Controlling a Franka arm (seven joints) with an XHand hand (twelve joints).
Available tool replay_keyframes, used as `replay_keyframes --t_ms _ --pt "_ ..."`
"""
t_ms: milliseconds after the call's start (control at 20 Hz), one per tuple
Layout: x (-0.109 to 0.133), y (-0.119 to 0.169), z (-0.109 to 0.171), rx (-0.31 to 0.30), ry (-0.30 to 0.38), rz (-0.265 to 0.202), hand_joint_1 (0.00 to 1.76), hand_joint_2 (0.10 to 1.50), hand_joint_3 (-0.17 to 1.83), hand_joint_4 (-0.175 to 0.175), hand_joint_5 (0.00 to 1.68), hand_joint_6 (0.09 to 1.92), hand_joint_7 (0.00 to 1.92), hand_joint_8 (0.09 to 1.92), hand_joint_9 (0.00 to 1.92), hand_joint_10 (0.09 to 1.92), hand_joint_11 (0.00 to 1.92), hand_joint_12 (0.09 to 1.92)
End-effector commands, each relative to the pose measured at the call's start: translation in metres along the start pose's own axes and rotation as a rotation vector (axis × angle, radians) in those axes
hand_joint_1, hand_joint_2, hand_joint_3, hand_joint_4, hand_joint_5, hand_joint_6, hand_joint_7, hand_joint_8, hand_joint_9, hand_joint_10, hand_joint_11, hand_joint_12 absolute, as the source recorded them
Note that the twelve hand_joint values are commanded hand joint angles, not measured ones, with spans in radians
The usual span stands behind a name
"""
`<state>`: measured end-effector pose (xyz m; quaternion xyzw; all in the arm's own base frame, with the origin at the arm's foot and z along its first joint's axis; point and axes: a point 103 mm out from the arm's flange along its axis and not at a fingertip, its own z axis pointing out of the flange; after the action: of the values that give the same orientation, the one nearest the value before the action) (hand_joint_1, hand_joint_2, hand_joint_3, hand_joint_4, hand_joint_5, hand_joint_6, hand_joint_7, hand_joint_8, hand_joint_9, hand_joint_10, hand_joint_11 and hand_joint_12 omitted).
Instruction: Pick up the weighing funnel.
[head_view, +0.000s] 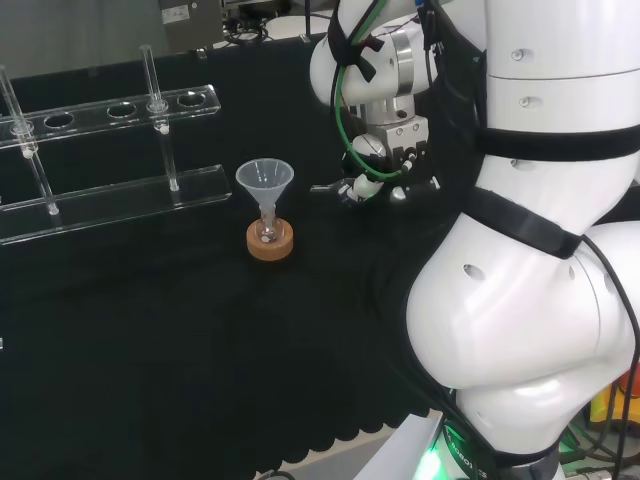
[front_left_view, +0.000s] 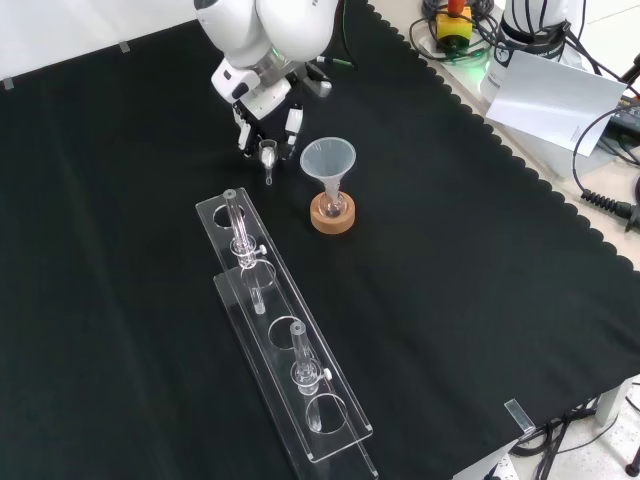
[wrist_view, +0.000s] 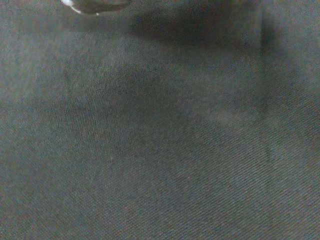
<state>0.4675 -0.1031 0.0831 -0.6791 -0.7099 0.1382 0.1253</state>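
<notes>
1. The hand (front_left_view: 262, 100) hangs low over the worktop (front_left_view: 450, 250) near its far edge in the front view, left of the middle.
2. Its fingers (head_view: 362, 187) are curled round the weighing funnel (front_left_view: 268, 153), a small clear piece whose short stem sticks out beyond the fingertips.
3. I cannot tell whether the weighing funnel is clear of the cloth or touching it.
4. Just beside the hand, to its right in the front view, the big funnel (front_left_view: 328, 160) stands mouth up with its stem in a small flask on a cork ring (front_left_view: 332, 213).
5. A clear rack (front_left_view: 285, 340) with a few tubes runs from near the cork ring toward the worktop's near edge.
</notes>
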Motion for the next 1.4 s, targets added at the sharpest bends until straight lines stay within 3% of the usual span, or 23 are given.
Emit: replay_keyframes --t_ms 50,700,1400 --pt "-0.01 -0.016 -0.02 -0.036 -0.008 0.023 1.02 1.09 0.03 0.175 1.0 0.99 1.25 0.4 1.42 0.1 1.18 0.84" --pt "-0.008 -0.055 -0.071 -0.079 -0.068 0.046 1.02 1.09 0.03 0.175 1.0 0.99 1.25 0.4 1.42 0.09 1.18 0.84" --pt "0.008 -0.083 -0.109 -0.15 -0.081 0.047 1.03 1.09 0.03 0.175 1.01 0.98 1.25 0.39 1.43 0.09 1.18 0.84"
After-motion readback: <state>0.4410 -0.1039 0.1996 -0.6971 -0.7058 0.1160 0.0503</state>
